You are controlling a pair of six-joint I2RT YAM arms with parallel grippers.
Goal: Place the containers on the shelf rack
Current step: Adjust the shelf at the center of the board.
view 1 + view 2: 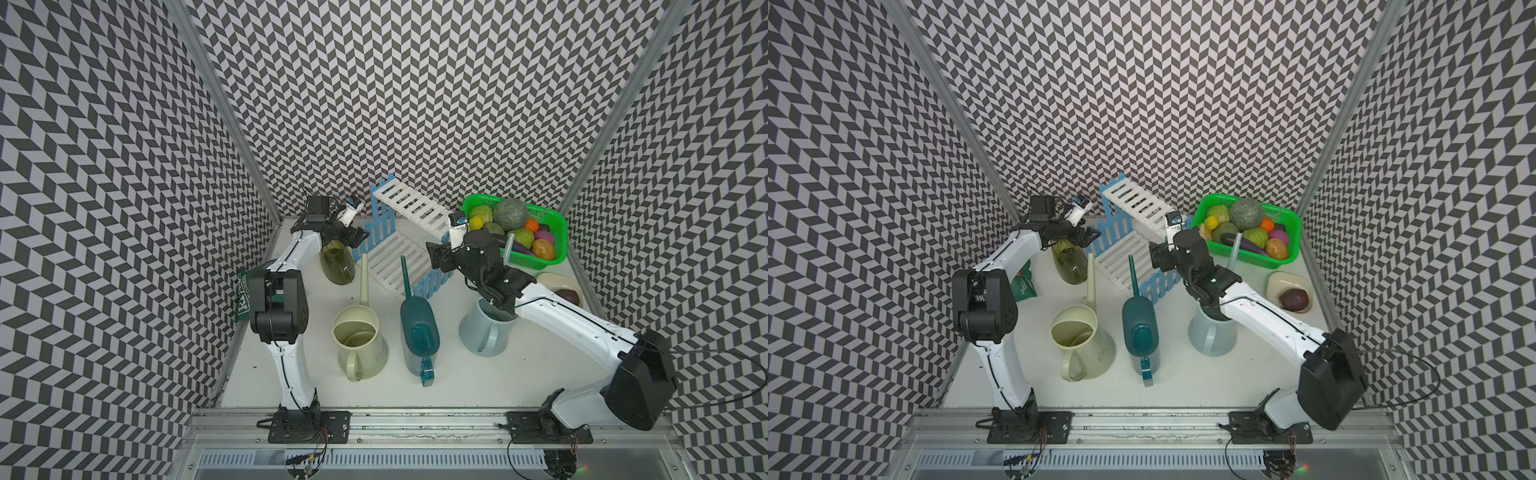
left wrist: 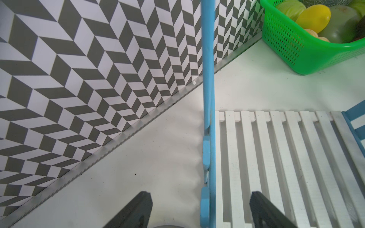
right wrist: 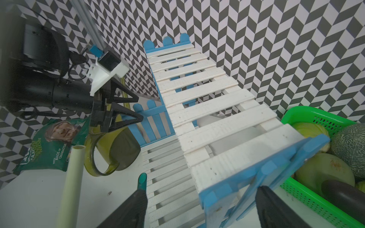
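Observation:
The shelf rack (image 1: 411, 208) (image 1: 1138, 203) stands at the back, white slats between light blue picket panels, both tiers bare. My left gripper (image 1: 360, 237) (image 2: 200, 195) is open astride its left panel, touching nothing. My right gripper (image 1: 432, 255) (image 3: 202, 190) is open astride the right panel and the top shelf's end. On the table stand the containers. The olive-green can (image 1: 337, 266) (image 3: 118, 154) is under my left wrist. The cream can (image 1: 359, 336) and the teal can (image 1: 419, 328) stand in front. The pale blue can (image 1: 484, 332) is half hidden under my right arm.
A green mesh basket (image 1: 523, 259) (image 2: 286, 43) of produce sits right of the rack, close to my right gripper. A cream dish (image 1: 548, 279) with a dark fruit lies in front of it. A green chip bag (image 1: 243, 299) leans against the left wall. Patterned walls enclose three sides.

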